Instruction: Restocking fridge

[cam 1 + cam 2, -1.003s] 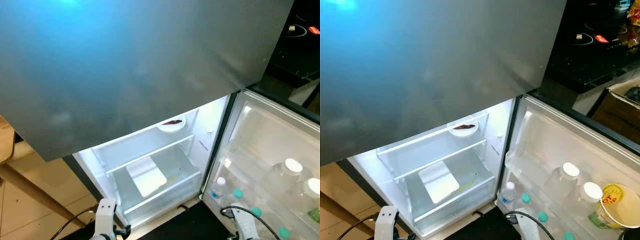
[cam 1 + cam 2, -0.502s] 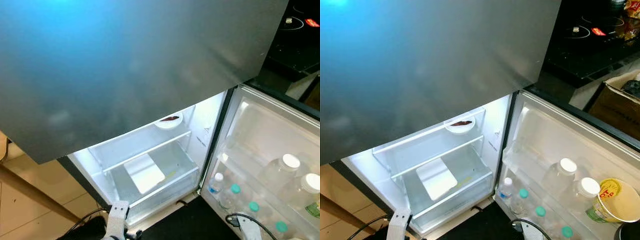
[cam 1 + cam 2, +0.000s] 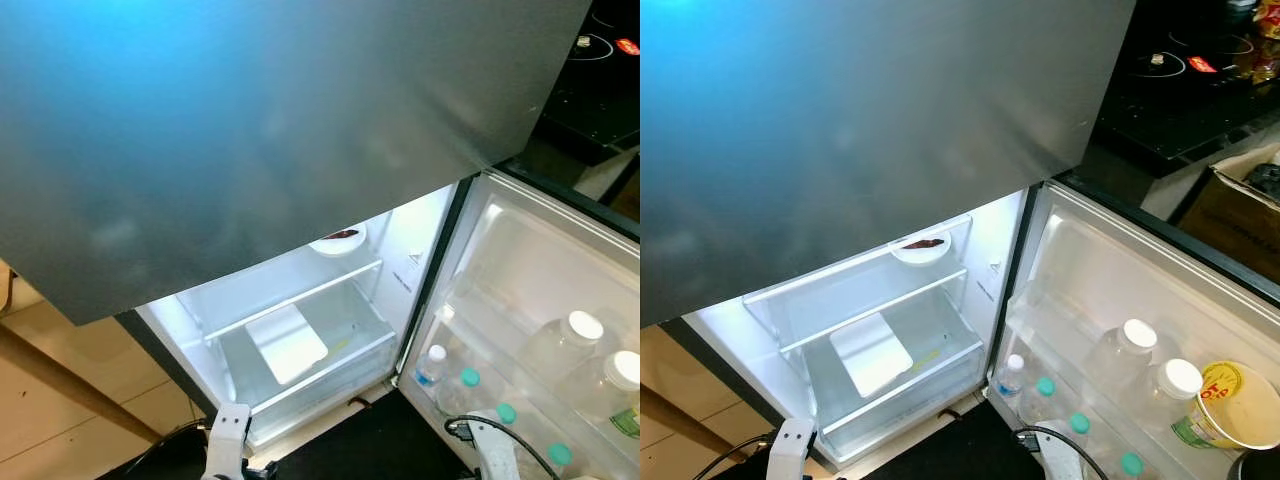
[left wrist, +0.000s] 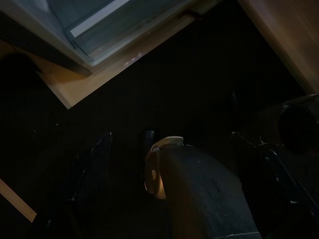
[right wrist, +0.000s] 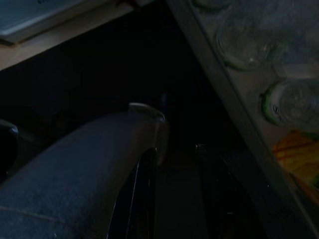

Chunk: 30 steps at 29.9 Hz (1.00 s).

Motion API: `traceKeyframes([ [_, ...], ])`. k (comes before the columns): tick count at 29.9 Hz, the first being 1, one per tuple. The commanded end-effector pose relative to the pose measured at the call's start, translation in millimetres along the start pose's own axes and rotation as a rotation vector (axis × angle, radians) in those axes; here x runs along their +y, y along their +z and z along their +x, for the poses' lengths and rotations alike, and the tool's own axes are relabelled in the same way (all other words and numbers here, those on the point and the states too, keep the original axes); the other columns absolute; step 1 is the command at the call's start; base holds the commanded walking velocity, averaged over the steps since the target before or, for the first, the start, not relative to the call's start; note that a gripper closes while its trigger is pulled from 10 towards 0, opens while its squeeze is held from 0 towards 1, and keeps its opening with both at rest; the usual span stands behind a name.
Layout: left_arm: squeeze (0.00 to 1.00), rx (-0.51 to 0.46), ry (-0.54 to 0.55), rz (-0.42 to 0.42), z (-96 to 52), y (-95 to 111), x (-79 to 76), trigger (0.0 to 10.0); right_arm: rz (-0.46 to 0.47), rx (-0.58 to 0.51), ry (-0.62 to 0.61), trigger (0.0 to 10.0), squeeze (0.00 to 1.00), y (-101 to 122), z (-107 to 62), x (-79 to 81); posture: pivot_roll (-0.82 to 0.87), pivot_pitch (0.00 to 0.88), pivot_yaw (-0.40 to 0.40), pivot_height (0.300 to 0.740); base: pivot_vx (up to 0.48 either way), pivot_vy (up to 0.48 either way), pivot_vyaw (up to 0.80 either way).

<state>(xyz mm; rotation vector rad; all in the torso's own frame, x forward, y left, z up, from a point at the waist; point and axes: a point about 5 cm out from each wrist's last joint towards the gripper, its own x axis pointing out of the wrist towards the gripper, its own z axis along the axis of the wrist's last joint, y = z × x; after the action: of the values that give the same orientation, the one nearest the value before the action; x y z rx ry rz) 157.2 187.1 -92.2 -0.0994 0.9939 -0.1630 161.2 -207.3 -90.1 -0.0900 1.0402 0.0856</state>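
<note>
view shifted slightly | fridge door [image 3: 1160, 290] swung wide | both end effectors' state: unclear

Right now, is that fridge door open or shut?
Open. The fridge door is swung wide to the right, baring lit shelves, a small dish inside, and bottles in its racks.
</note>
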Motion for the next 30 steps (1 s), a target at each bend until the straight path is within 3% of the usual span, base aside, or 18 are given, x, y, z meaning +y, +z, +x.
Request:
traceKeyframes([
  [1,0.0,0.022,-0.003,-0.017,-0.7,-9.6,-3.9,10.0,-0.005,0.014,0.001,10.0,0.0,-5.2,-0.9,-0.5,-0.04,0.084,-0.034,0.74,0.0,0.0,0.0],
  [16,0.0,0.038,0.001,-0.025,-3.0,-16.5,-1.9,10.0,-0.027,0.015,0.022,10.0,0.0,-2.0,0.3,3.8,-0.02,0.066,-0.027,0.74,0.0,0.0,0.0],
  [30,0.0,0.043,-0.078,0.091,4.7,-6.3,-21.5,10.0,-0.057,0.019,0.069,10.0,0.0,-0.3,2.3,15.0,0.0,0.019,-0.003,0.74,0.0,0.0,0.0],
])
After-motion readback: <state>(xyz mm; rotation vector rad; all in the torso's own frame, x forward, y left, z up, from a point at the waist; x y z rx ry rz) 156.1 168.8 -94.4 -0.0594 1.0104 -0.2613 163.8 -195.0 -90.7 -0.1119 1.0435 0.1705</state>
